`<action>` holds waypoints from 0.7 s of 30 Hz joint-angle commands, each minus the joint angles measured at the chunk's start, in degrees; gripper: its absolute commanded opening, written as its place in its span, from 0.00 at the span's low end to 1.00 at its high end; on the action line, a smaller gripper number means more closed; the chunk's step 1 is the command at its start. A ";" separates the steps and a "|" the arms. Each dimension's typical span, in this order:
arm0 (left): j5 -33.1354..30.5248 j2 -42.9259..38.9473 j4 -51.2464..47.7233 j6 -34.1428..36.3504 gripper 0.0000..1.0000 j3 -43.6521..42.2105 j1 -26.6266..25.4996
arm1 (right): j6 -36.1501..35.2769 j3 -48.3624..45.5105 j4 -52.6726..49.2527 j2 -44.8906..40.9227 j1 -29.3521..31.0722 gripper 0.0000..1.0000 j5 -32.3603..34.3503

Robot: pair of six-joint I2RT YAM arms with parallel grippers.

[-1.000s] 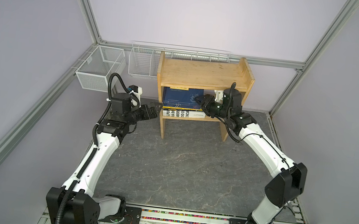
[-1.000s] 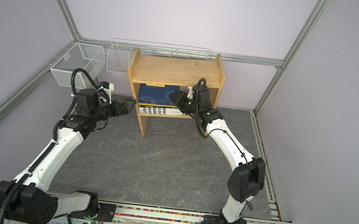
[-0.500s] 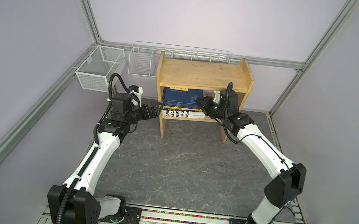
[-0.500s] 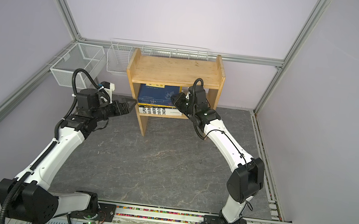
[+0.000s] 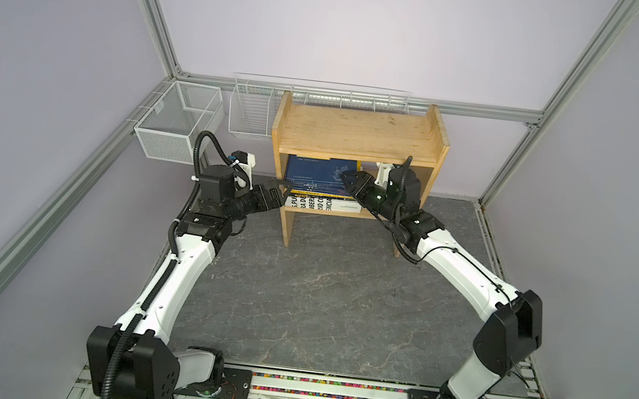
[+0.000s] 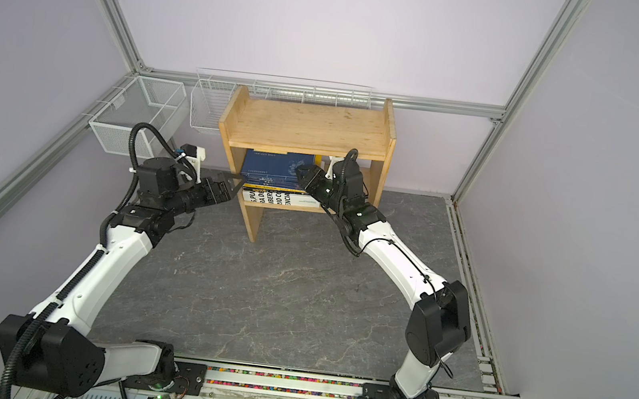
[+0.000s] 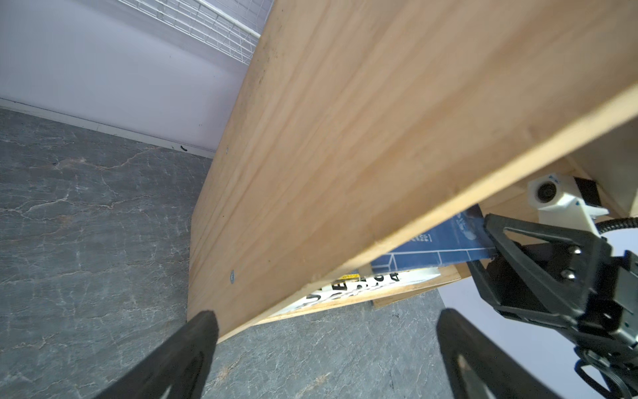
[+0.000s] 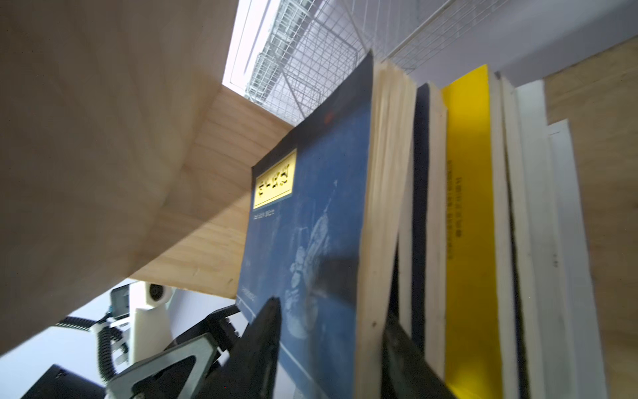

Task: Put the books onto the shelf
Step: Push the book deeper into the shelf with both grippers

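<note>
Change: Your right hand (image 5: 345, 178) had crept slightly further in over the books (image 5: 312, 191) within the last second. Your left hand (image 5: 285, 191) had barely shifted.
Meaning: I judged this a tidying or re-gripping move, since every book in sight already lay on the shelf (image 5: 360, 134).
Right hand: Its fingers (image 8: 266, 331) stood either side of the navy book (image 8: 310, 214), one on the cover and one at the page edge. You could not tell whether they were clenched on it.
Left hand: It was released, spread wide and grasping nothing, just in front of the shelf's left side panel (image 7: 345, 155).
Books: They were stacked flat on the lower tier, navy on top and the white book (image 5: 309, 204) at the bottom.
Arms: Both sloped up from the table (image 5: 318, 292), wrists roughly level. The right one reached under the top board.
</note>
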 commanded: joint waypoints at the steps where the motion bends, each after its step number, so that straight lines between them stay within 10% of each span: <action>1: 0.58 0.86 2.68 -1.57 0.99 0.11 0.37 | -21.31 1.96 7.79 -1.98 0.38 0.51 6.32; 21: -16.95 11.02 -4.05 -1.28 0.99 8.90 -6.00 | -21.05 -1.82 7.11 -3.24 0.35 0.65 14.61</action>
